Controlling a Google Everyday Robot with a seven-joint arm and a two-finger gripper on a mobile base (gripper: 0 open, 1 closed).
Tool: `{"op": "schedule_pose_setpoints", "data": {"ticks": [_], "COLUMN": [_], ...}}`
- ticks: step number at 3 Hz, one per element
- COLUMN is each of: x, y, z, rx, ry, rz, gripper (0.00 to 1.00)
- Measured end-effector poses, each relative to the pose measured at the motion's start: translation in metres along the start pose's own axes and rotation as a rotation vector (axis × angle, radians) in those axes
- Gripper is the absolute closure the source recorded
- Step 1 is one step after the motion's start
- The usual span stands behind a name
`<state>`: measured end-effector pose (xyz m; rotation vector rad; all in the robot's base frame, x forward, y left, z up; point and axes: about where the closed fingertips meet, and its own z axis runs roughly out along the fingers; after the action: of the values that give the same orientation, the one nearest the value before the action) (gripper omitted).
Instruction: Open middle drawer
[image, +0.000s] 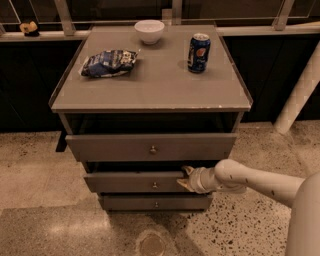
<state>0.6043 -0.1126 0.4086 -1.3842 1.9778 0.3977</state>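
The middle drawer (130, 182) is a grey flat front with a small round knob (154, 185), second of three in a grey cabinet. It stands out a little from the cabinet body, less than the drawer above it. My gripper (185, 178) comes in from the right on a white arm (250, 181). It sits at the right part of this drawer's front, near its top edge and to the right of the knob.
The top drawer (150, 146) is pulled out furthest, overhanging the middle one. The bottom drawer (156, 202) sits just above the speckled floor. On the cabinet top (160, 87) are a white bowl (149, 31), a blue can (199, 52) and a chip bag (108, 63). A white post (300, 95) leans at the right.
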Motion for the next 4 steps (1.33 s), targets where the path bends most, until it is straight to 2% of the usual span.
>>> {"op": "schedule_pose_setpoints", "data": {"ticks": [2, 4], "x": [-0.0043, -0.0040], "y": [-0.0058, -0.0021], "z": [-0.0015, -0.0002], "rx": [0.000, -0.006], "ry": [-0.004, -0.005], "rz": [0.001, -0.010], "gripper": [1.00, 1.00]}}
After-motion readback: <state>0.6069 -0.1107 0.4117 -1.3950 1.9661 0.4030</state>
